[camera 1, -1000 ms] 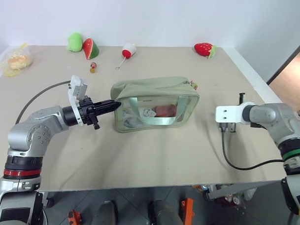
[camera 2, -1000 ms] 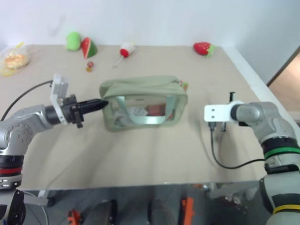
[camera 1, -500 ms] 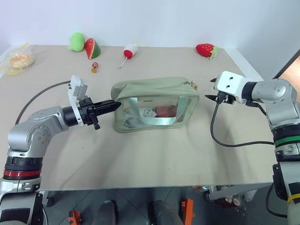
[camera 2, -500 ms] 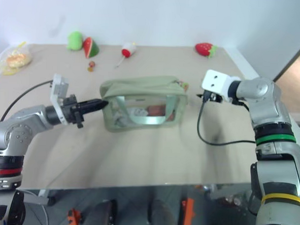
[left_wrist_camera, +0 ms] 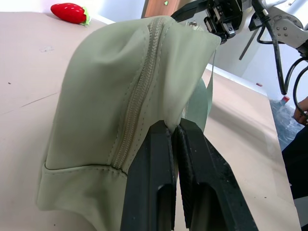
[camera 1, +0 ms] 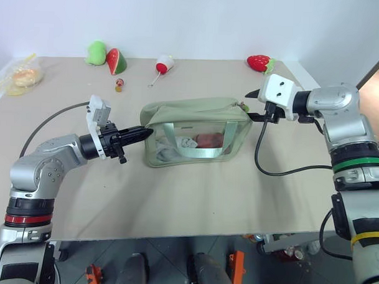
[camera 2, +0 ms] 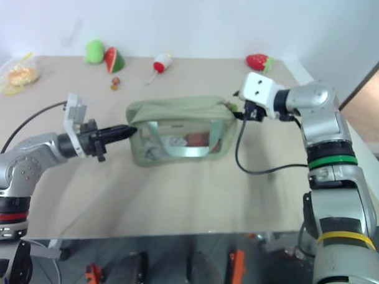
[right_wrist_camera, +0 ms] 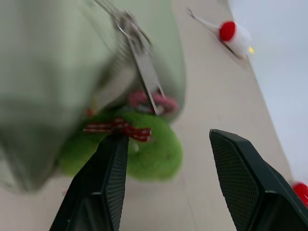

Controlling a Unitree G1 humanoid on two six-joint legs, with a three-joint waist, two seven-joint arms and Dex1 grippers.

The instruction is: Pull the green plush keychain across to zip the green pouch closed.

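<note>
The green pouch point(camera 1: 196, 133) lies mid-table with its clear panel facing me and its zip point(left_wrist_camera: 139, 96) along the top. My left gripper point(camera 1: 143, 133) is shut on the fabric at the pouch's left end, its fingers point(left_wrist_camera: 154, 159) pinching a fold. At the pouch's right end hangs the metal zip pull point(right_wrist_camera: 144, 67), with the green plush keychain point(right_wrist_camera: 144, 154) below it on a reddish cord. My right gripper point(camera 1: 252, 105) hovers open just off that end. Its fingers point(right_wrist_camera: 110, 183) stand either side of the keychain and do not touch it.
Along the far edge lie a plush strawberry point(camera 1: 259, 62), a red-and-white toy point(camera 1: 162, 64), a watermelon slice point(camera 1: 115, 61) and a green blob point(camera 1: 95, 52). A plastic bag point(camera 1: 20, 79) lies far left. The right wrist's cable point(camera 1: 269, 166) droops onto the table.
My right arm has risen and swung left from the table's right side to the pouch's right end, and its fingers have opened. The left gripper and pouch have not moved.
</note>
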